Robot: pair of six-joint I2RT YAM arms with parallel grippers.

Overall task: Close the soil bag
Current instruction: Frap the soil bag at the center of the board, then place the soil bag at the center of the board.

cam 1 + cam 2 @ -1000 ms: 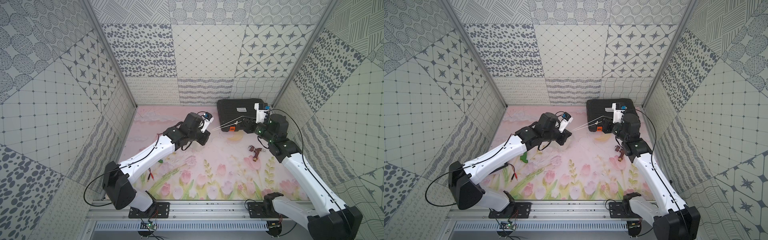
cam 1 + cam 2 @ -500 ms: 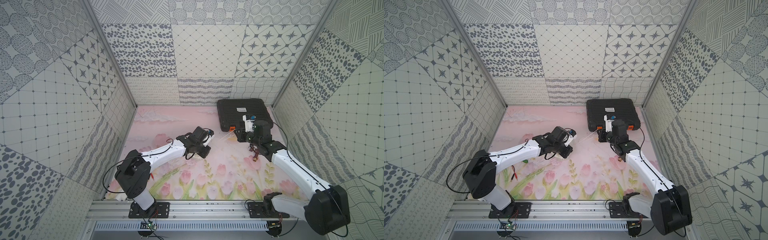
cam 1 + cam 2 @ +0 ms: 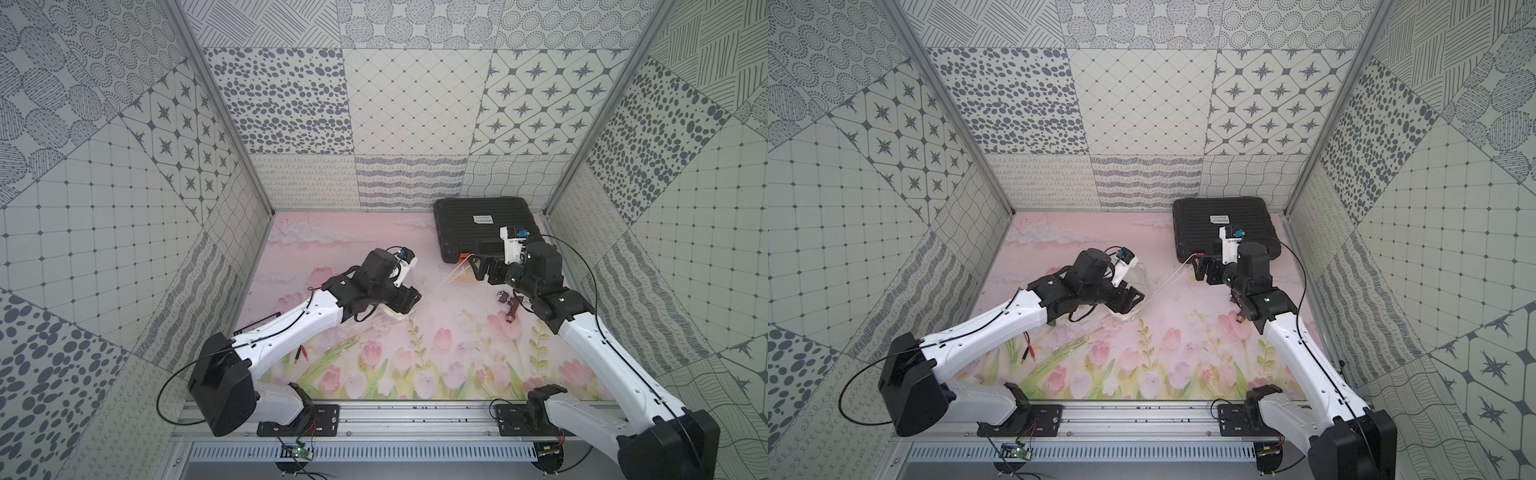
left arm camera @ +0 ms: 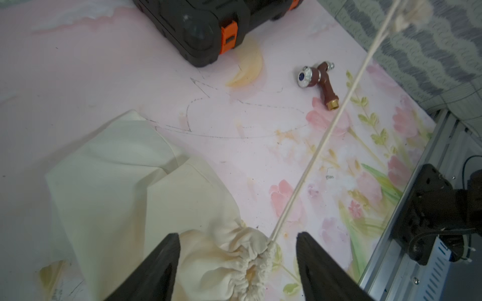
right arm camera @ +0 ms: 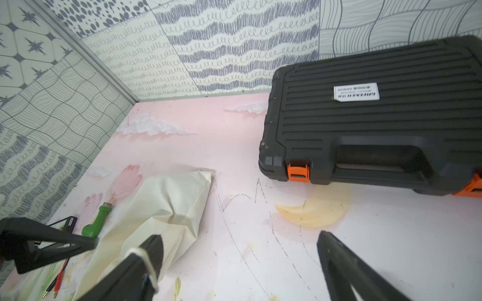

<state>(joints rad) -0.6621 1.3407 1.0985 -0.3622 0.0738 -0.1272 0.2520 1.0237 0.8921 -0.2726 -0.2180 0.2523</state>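
**potting_pete:** Looking at the soil bag (image 4: 125,187): it's lying on the pink flowery bench (image 4: 104,65), mouth bunched tight. The left tool (image 4: 236,234) has its jaws spread either side of that mouth, pinching nothing.

**yam_fan:** And the cord (image 4: 320,140)?

**potting_pete:** Runs from the mouth over to the right tool (image 5: 239,235). Jaws wide, cord just looped over one finger (image 5: 146,258).

**yam_fan:** Any writing?

**potting_pete:** White sticker (image 5: 356,92) on the black case (image 5: 365,125) near the bag. Upside down, looks like GREENER; the small print is unreadable.
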